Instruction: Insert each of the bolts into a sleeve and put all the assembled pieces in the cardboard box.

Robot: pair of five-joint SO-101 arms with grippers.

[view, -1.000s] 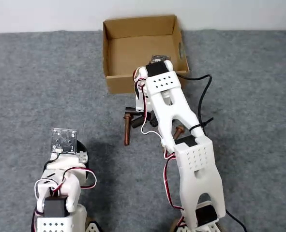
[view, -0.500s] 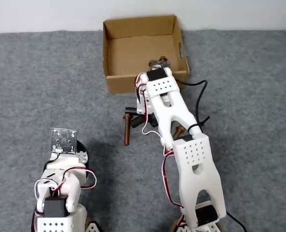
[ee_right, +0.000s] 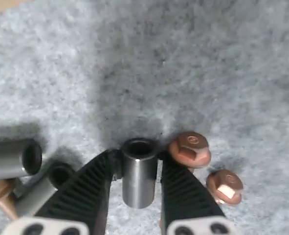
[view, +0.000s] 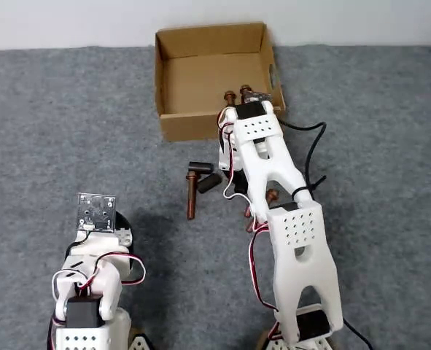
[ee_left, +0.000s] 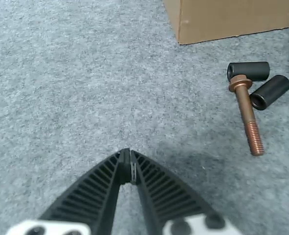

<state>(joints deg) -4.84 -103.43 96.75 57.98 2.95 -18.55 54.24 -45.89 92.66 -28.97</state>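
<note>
A short, smooth, dark metal sleeve (ee_right: 138,181), a hollow tube lying on its side, is pinched between the ribbed black fingers of my right gripper (ee_right: 137,159). It lies on fuzzy grey carpet (view: 69,117), close to the near right corner of the cardboard box (view: 200,125). Two copper hexagonal bolt heads (ee_right: 189,149) sit just beside it. Further left lie a loose threaded copper bolt (ee_left: 246,117) and two more sleeves (ee_left: 248,71) by its head. My left gripper (ee_left: 126,156) hovers empty, fingers pressed together. The box floor I can see is not bare: copper bolts already stand in the box.
</note>
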